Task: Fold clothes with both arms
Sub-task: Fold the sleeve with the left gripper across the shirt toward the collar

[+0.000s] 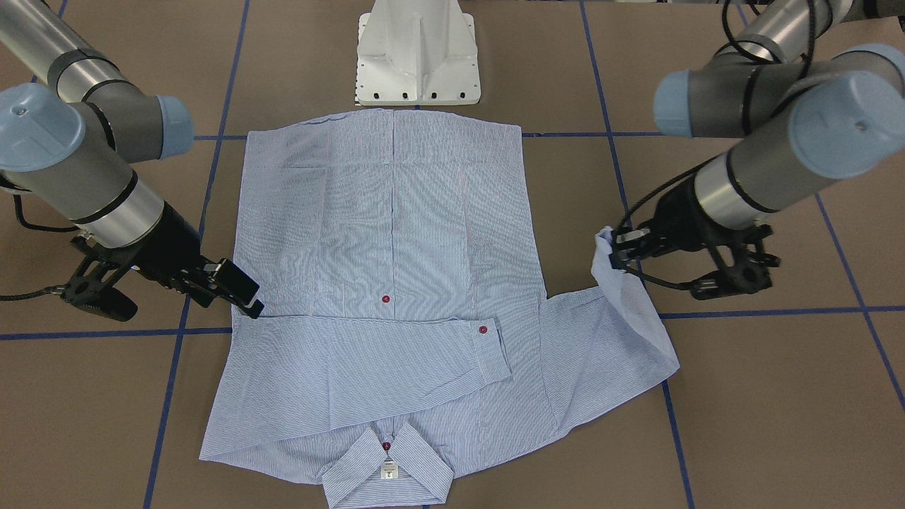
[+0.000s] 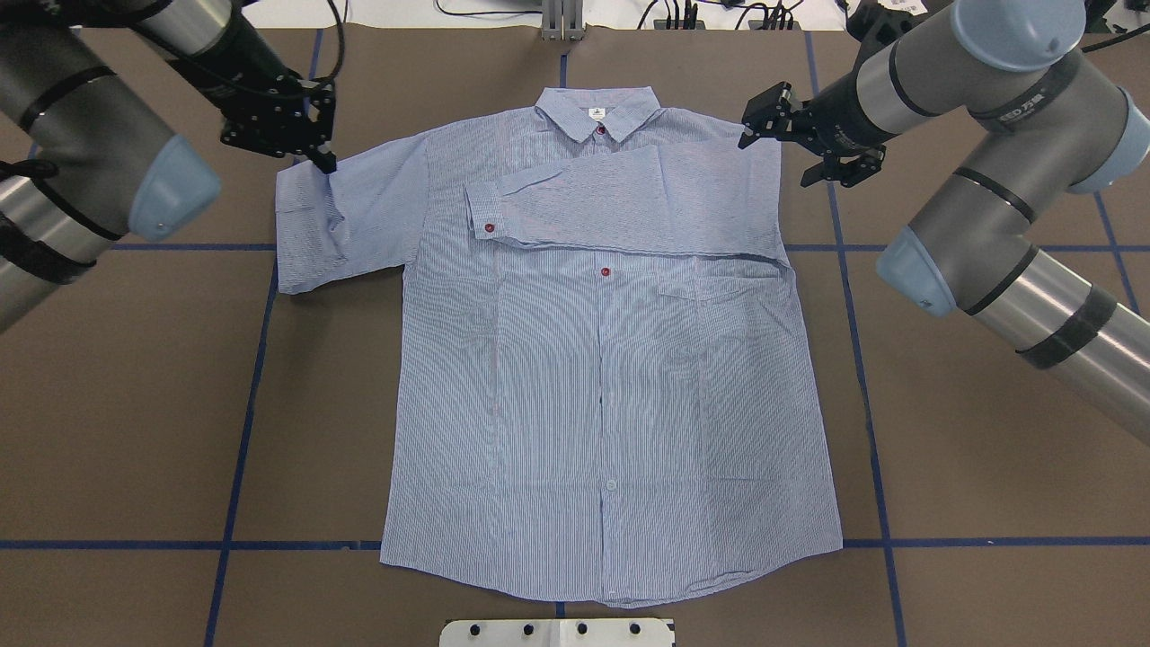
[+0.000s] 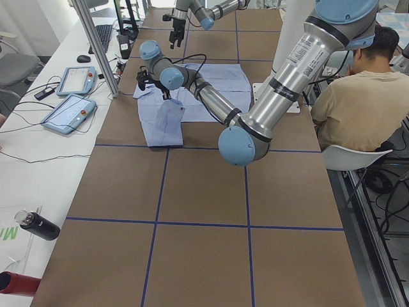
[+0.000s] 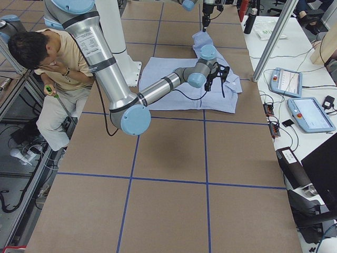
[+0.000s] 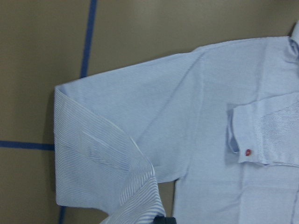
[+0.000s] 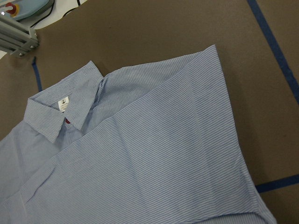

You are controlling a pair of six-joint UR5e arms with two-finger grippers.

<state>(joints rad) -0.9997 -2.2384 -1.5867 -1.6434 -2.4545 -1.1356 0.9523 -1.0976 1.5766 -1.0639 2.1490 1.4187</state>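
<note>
**Sleeve-folding stage.** The light blue-and-white finely striped long-sleeved button-up shirt [image 2: 611, 359] lies flat and face-up on the brown, blue-taped bench [image 2: 943, 449]. Its collar [image 2: 597, 112] is at the edge far from the robot, and its hem is nearest the white pedestal [image 2: 557, 632]. The folded sleeve [image 2: 629, 202] lies across the chest, its dark-red-buttoned cuff [image 2: 490, 225] resting well past the placket. The outstretched sleeve [image 2: 341, 216], on the robot's left, is doubled back at about mid-length. Its end is raised off the bench and clamped in the black two-finger left tool [image 1: 616, 249]. The black two-finger right tool [image 2: 757, 119] hangs just beside the opposite shoulder, fingers apart and holding nothing.

Judged step: the second sleeve fold, half made. The next move probably calls for the left tool to carry the sleeve end inward over the chest, keeping it low and level so the cloth beneath is not dragged. It would then lay the end over the folded sleeve before letting go. A crease at the shoulder seam would keep the outline rectangular.
</note>
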